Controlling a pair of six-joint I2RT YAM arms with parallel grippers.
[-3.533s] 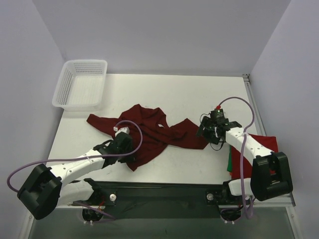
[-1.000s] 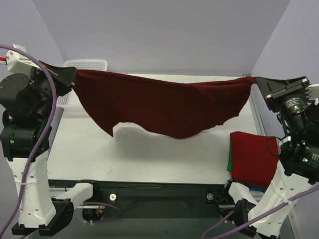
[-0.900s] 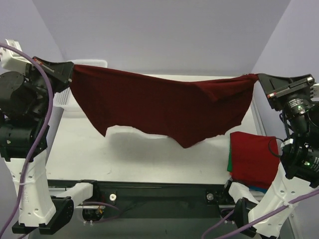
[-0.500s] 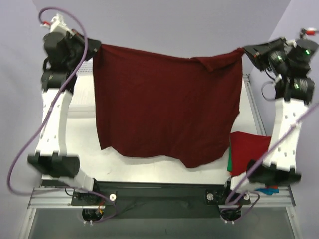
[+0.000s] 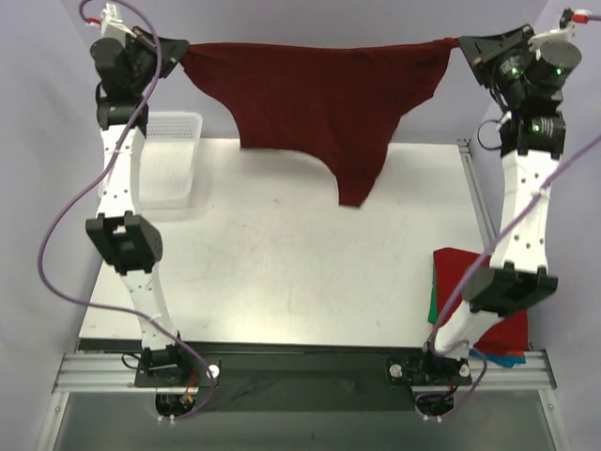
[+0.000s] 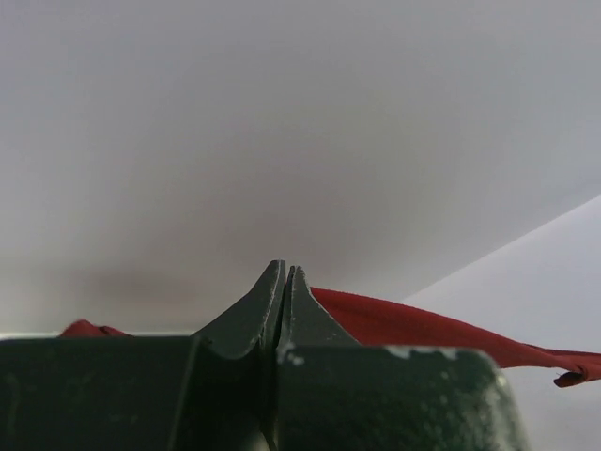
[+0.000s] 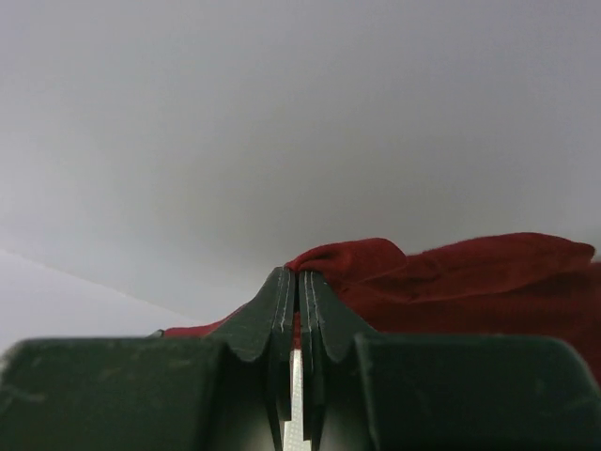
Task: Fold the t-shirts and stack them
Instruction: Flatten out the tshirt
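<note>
The dark maroon t-shirt hangs stretched in the air between both raised arms, its lowest point above the back of the table. My left gripper is shut on its left top corner. My right gripper is shut on its right top corner. In the left wrist view the jaws are pressed together with maroon cloth running off to the right. The right wrist view has cloth bunched at the closed jaws. A folded red t-shirt lies at the table's right front edge on a green one.
A white mesh basket stands at the back left of the table. Both arms stand tall at the sides, their cables looping beside them. Something blue peeks out under the folded stack.
Both arms have swung further back and up, carrying the maroon t-shirt away from the front; it now hangs over the back of the table, drawn tauter, with more bare table showing.
</note>
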